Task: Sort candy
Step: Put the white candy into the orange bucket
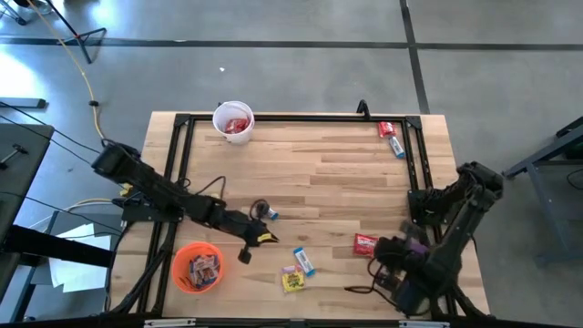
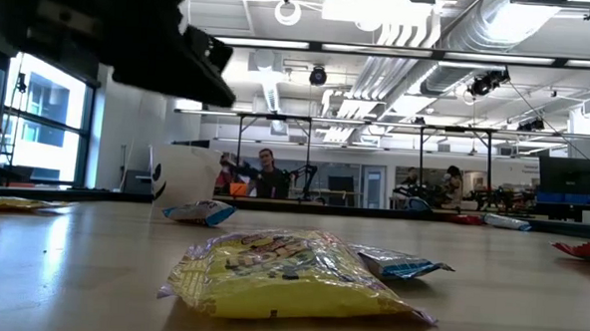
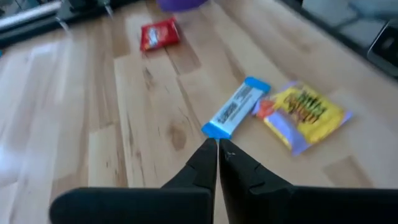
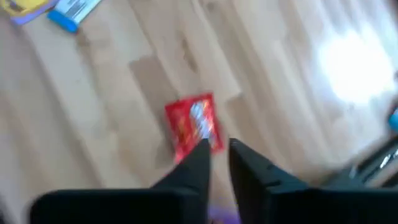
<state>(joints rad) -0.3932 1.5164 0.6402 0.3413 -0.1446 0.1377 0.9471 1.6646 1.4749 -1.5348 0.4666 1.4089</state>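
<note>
1. left gripper [image 1: 244, 256] in the lower left-centre of the high view, just right of the orange cup [image 1: 197, 266]; fingers pressed together with nothing between them, seen also in the left wrist view [image 3: 217, 146].
2. right gripper [image 1: 381, 264] in the lower right of the high view, above the purple cup [image 1: 415, 248]; in the right wrist view [image 4: 217, 144] fingers parted by a narrow gap, gripping nothing, tips just beside a red packet [image 4: 194, 127].
3. same red packet [image 1: 365, 243] flat on the table [image 1: 346, 173], just left of the right gripper.
4. blue-and-white bar [image 1: 303, 261] and yellow packet [image 1: 292, 280] near each other in the lower centre of the high view; bar just ahead of the left fingertips in the left wrist view [image 3: 237, 107], yellow packet [image 3: 303, 113] touching its end.
5. another yellow candy [image 1: 266, 238] and a blue one [image 1: 271, 214] close beside the left arm, centre-left.
6. red packet [image 1: 387, 129] and blue-and-white bar [image 1: 396, 146] in the upper right corner of the table.
7. white cup [image 1: 233, 121] at upper centre-left holding red candies; orange cup holding several candies.
8. low view: yellow packet [image 2: 290, 276] large in the foreground, a person [image 2: 267, 172] seated far behind.
</note>
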